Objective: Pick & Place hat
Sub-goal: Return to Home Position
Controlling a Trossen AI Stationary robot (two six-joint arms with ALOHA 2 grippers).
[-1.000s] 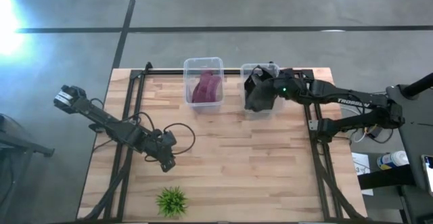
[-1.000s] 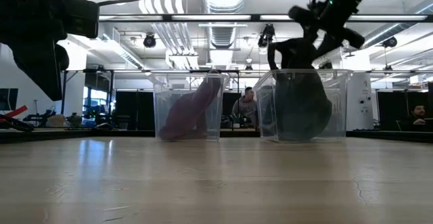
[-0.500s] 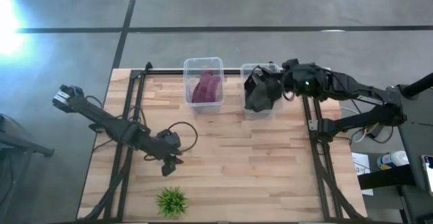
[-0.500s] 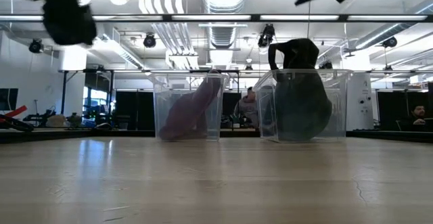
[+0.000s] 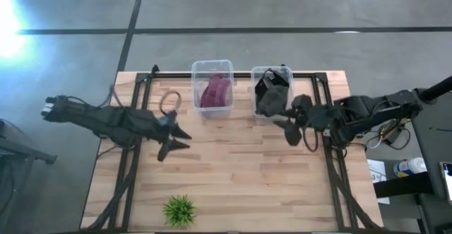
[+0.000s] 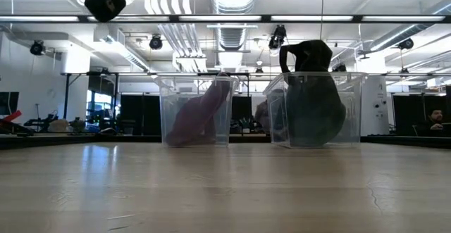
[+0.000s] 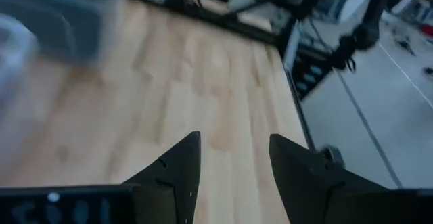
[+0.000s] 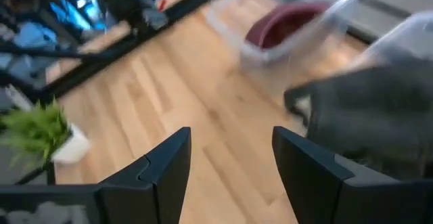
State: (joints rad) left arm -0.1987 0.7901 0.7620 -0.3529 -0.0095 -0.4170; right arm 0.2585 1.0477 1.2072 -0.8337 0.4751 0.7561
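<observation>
A dark grey hat (image 5: 270, 95) sits in the right clear bin (image 5: 272, 73) at the table's far edge, its top sticking out above the rim (image 6: 308, 53); it also shows in the right wrist view (image 8: 379, 109). A maroon hat (image 5: 215, 90) lies in the left clear bin (image 5: 212, 66), leaning against its wall (image 6: 197, 117). My right gripper (image 5: 288, 126) is open and empty, just near-right of the grey hat's bin. My left gripper (image 5: 171, 142) is open and empty over the table's left middle.
A small green potted plant (image 5: 179, 210) stands near the table's near edge, left of centre; it also shows in the right wrist view (image 8: 40, 132). Black frame rails (image 5: 134, 142) run along both sides of the wooden table top. People sit in the room behind (image 6: 435, 117).
My right gripper has let go of the grey hat, risen and drawn back from above the bin toward the table's near-right, leaving the hat standing in the bin. My left gripper has risen and swung toward the table's far side and centre.
</observation>
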